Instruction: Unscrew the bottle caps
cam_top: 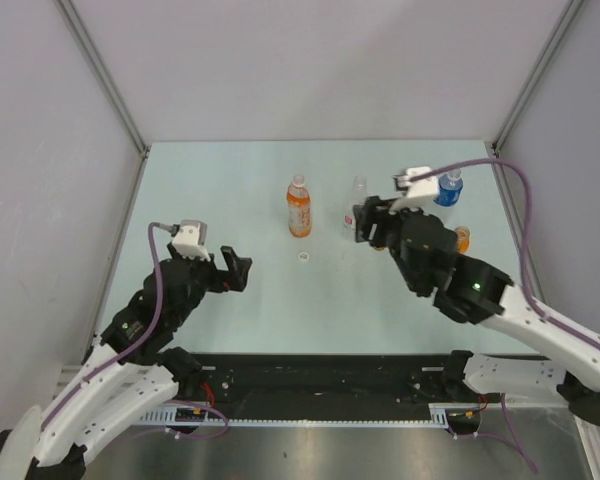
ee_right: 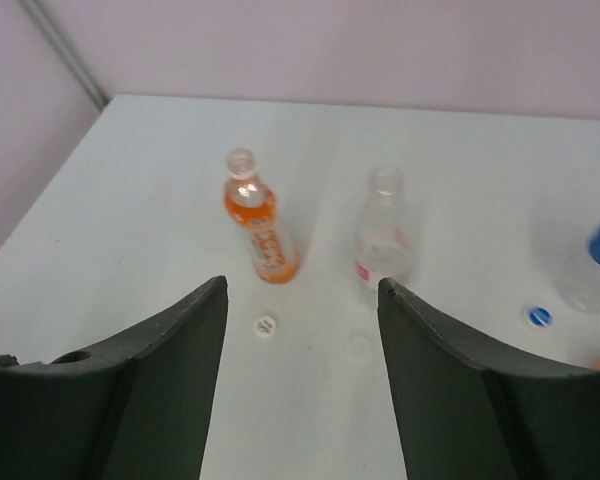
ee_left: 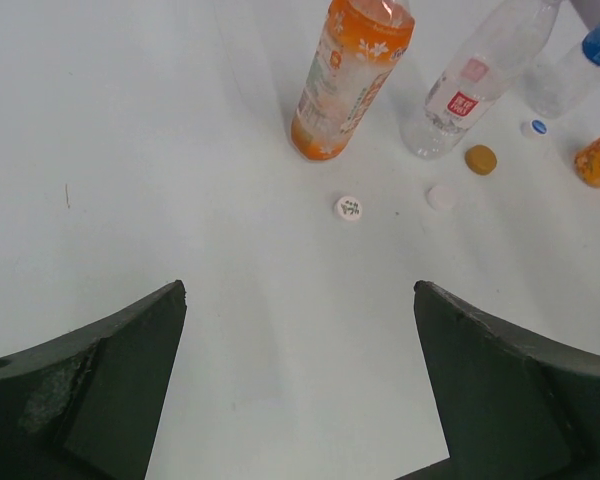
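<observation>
Bottle caps (cam_top: 303,257): from above one white one shows, loose on the tabletop (cam_top: 210,200) near the orange bottle (cam_top: 298,206). Left pincer (cam_top: 240,270) and right pincer (cam_top: 360,224) both gape, empty. Left wrist: four caps lie loose, two white, one orange, one blue-marked, near the clear bottle (ee_left: 470,85). Right wrist: its pincer is spread on nothing, caps on the tabletop beyond.

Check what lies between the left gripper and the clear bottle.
Two loose caps, seen in the left wrist view: a printed white cap and a plain white cap, both just short of the clear bottle.
</observation>
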You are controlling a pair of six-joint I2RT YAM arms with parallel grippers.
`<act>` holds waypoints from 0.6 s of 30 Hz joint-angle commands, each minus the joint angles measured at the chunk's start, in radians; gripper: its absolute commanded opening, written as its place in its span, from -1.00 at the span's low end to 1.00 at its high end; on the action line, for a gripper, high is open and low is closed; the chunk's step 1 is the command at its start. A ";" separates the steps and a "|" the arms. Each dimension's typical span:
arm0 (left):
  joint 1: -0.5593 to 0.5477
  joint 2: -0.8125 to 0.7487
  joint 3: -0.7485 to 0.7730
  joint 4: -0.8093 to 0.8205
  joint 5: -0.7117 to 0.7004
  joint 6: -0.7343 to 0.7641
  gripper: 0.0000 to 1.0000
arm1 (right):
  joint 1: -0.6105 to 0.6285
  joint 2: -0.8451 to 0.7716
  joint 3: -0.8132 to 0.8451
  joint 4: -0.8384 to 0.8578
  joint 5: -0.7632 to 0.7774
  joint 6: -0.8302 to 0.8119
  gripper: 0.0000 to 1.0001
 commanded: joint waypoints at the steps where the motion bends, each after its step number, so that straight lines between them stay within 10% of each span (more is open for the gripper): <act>1: 0.005 0.103 0.049 0.065 0.025 -0.032 1.00 | -0.014 -0.155 -0.175 -0.157 0.191 0.035 0.32; 9: 0.042 0.326 0.139 0.014 -0.055 -0.159 0.99 | -0.106 -0.470 -0.437 -0.243 0.150 0.265 0.32; 18: 0.045 0.358 0.133 0.083 0.025 -0.242 1.00 | -0.064 -0.469 -0.458 -0.197 0.130 0.251 0.33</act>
